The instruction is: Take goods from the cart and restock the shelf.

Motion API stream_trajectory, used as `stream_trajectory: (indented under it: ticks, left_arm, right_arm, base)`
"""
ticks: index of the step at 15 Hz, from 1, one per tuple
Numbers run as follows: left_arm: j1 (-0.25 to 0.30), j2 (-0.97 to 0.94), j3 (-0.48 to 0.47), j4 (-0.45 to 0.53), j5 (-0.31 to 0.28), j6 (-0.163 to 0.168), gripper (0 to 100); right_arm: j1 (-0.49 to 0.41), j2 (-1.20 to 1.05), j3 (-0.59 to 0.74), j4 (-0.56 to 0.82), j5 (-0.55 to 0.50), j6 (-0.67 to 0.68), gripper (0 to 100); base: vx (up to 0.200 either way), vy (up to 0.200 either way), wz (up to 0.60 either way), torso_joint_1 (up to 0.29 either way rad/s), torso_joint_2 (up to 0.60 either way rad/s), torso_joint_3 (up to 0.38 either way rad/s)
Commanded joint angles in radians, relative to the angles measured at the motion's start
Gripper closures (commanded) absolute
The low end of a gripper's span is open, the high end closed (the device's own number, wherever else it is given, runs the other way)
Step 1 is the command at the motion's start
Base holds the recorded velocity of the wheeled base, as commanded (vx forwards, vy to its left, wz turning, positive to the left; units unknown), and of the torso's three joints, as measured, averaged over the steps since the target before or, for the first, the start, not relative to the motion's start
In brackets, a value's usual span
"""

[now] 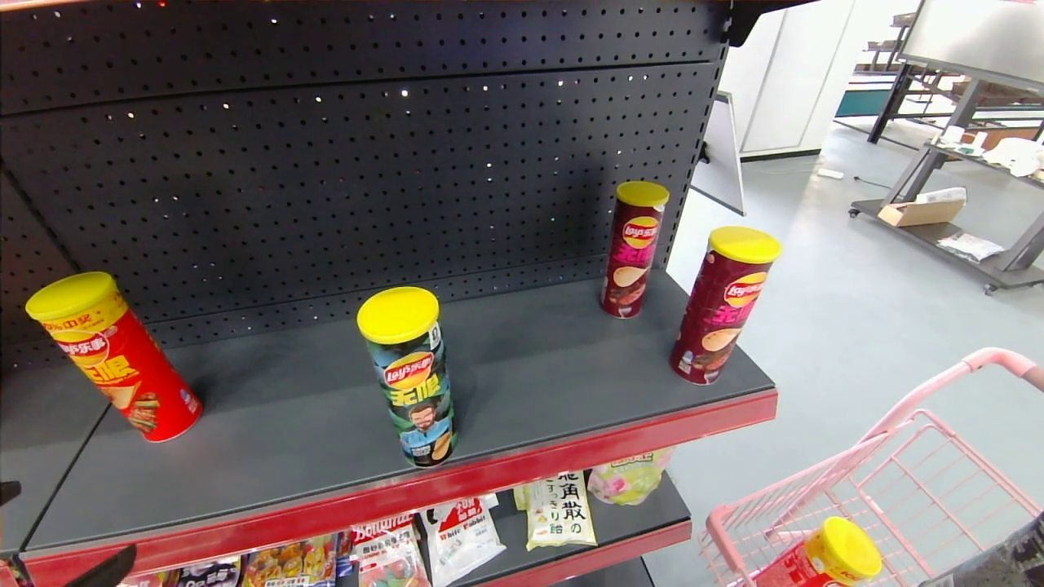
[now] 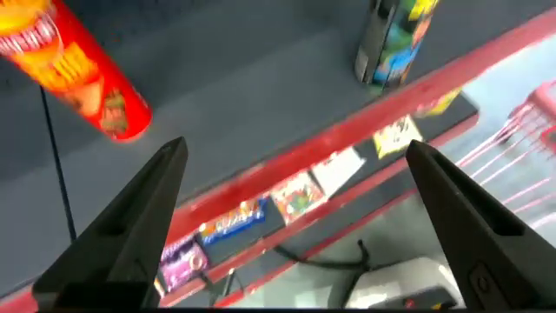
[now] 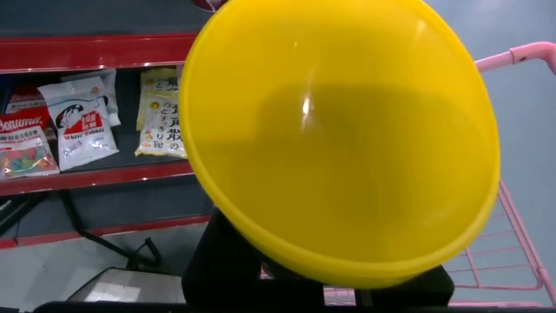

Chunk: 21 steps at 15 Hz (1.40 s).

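The right gripper holds a red chip can by its body just under the yellow lid. Its dark fingers show on either side beneath the lid's rim. In the head view this can is tilted above the near corner of the pink cart, with its lid away from the shelf.

The left gripper is spread wide and holds nothing. Its two black fingers hang in front of the red front edge of the shelf.

Four cans stand upright on the grey shelf board, all with yellow lids. The left-end can is red and stands near the back at the left. The green can stands close to the front edge, about in the middle. Two maroon cans are at the right end: the rear maroon can is against the pegboard back, and the front maroon can is near the right corner, apart from the other.

On the lower shelf lie snack bags in a row, with a pale green pouch at the right
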<state>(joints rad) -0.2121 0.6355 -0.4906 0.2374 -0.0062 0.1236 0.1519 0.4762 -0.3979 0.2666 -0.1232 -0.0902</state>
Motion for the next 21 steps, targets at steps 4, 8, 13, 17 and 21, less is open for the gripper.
stream_trajectory:
  ticks: [4, 8, 13, 17, 21]
  left_arm:
    - [0.002, 0.000, 0.015, -0.003, 0.005, 0.016, 0]
    - [0.002, 0.007, 0.021, -0.003, 0.017, 0.016, 0]
    - [0.002, 0.007, 0.032, -0.007, 0.015, 0.022, 0]
    - [0.002, 0.006, 0.030, -0.007, 0.015, 0.024, 0]
    - [0.002, 0.001, 0.030, -0.007, 0.015, 0.025, 0]
  right_arm:
    - [0.000, -0.010, 0.011, 0.000, -0.001, 0.000, 100]
    - [0.000, -0.010, 0.014, 0.000, -0.003, -0.008, 100]
    - [-0.002, -0.037, 0.040, 0.000, -0.004, -0.023, 100]
    - [-0.002, -0.048, 0.042, 0.000, -0.003, -0.026, 100]
    - [-0.002, -0.065, 0.042, -0.001, -0.001, -0.026, 100]
  base:
    - [0.000, 0.000, 0.00, 0.000, 0.00, 0.000]
    - [-0.200, 0.000, 0.00, 0.012, 0.00, 0.004]
    - [-0.040, 0.000, 0.24, 0.000, 0.00, 0.001]
    - [0.000, 0.000, 0.60, 0.018, 0.00, -0.004]
    - [0.000, 0.000, 0.00, 0.000, 0.00, 0.000]
